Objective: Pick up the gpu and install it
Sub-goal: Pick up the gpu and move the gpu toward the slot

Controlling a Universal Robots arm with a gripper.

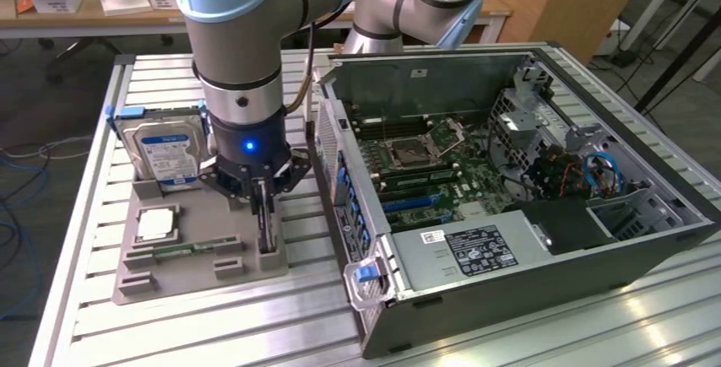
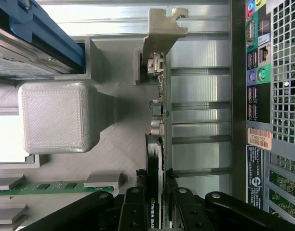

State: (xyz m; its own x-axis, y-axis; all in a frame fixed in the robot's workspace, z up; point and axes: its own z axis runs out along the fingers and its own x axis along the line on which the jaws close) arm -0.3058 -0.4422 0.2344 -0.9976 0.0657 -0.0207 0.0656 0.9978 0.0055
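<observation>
gpu (image 2: 154, 163) stands edge-on — pinched between the jaws.

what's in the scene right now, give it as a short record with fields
gripper: closed on the graphics card, one finger on each side
graphics card: standing on edge in the gray holder
hard drive: upright at the back of the holder
memory stick: standing on edge in the holder
computer case: side open, to the exterior view's right of the holder
</observation>
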